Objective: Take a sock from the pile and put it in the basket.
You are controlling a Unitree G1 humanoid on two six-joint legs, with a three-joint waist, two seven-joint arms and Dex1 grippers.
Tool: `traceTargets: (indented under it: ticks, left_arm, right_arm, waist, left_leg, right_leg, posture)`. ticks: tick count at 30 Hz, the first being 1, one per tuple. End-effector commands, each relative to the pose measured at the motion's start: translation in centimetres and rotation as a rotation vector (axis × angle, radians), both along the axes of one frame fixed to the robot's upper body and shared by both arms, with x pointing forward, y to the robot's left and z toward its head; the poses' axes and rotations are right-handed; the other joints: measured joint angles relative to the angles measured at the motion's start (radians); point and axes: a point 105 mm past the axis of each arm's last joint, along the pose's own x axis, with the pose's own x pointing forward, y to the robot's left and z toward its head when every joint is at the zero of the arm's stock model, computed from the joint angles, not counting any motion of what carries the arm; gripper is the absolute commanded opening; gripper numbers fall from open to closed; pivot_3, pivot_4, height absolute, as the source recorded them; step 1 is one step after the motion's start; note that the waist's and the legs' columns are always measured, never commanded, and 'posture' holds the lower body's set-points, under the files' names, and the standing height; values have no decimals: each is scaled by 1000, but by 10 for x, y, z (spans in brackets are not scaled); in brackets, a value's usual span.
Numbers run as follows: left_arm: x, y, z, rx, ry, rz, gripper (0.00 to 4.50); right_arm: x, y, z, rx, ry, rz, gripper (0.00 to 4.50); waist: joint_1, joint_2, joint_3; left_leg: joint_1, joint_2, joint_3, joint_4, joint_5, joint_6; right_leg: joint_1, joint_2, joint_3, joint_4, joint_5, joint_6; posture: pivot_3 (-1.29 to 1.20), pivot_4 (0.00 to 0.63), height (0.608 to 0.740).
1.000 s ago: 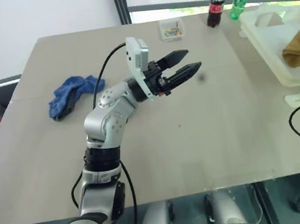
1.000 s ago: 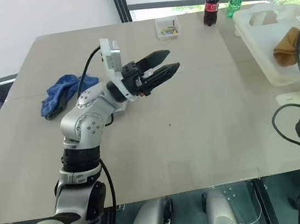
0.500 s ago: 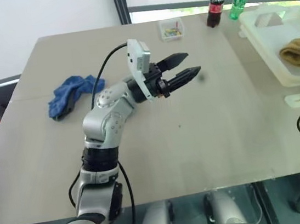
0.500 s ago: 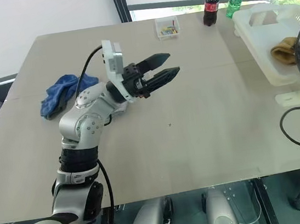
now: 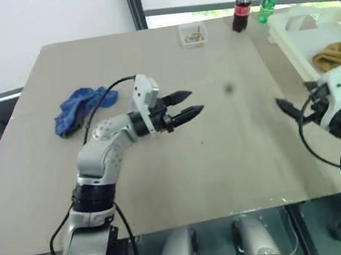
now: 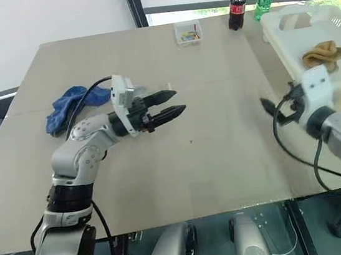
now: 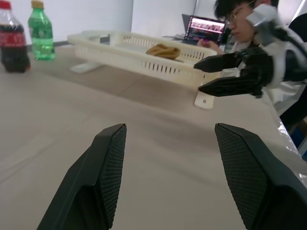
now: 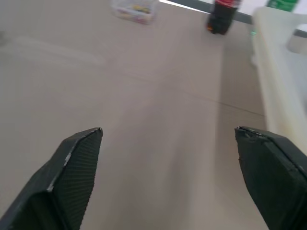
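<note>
Beige table [image 5: 227, 176] by a window [image 5: 206, 14]; both pincers released, empty.

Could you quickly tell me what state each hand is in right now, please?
Left hand: open, holding nothing.
Right hand: open, holding nothing; the mustard-yellow knit sock lies in the white slotted plastic basket.

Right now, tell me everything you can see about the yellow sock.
The sock is mustard yellow, soft knit fabric, crumpled into a loose folded bundle rather than laid flat. It lies inside the white slotted basket at the table's far right, resting on the basket's floor, with nothing else touching it. The right gripper hovers open over the table in front of the basket, clear of the sock. In the left wrist view the sock shows above the basket's rim.
</note>
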Motion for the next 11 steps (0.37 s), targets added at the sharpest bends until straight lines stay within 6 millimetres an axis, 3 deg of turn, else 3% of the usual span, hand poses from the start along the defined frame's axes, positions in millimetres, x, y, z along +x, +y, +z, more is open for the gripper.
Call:
traceTargets:
  ticks: [1,6,9,11]
  left_arm:
    - [-12,26,6,26,-15,40,3170]
    - [-27,66,-10,140,29,130,3170]
    - [-37,93,-20,205,61,206,3170]
    - [-42,99,-24,223,73,222,3170]
  right_arm:
    - [-29,14,-5,-109,-14,114,4473]
    - [-56,6,-21,-137,56,153,4473]
    - [-63,1,-24,-122,81,149,4473]
    - [-65,0,-25,-106,87,152,4473]
  waist:
    - [2,0,0]
    - [-3,0,0]
    - [-1,-1,0]
    - [-2,0,0]
  left_leg:
    - [0,0,0,0,0,0]
    - [0,0,0,0,0,0]
    - [2,0,1,0,0,0]
    - [3,1,0,-1,-2,4]
  right_leg:
    - [0,0,0,0,0,0]
    - [0,1,1,-1,0,0]
    - [1,0,1,-1,0,0]
    - [2,1,1,0,0,0]
  posture:
    - [0,150,740]
    - [0,150,740]
    - [0,150,740]
    - [0,150,740]
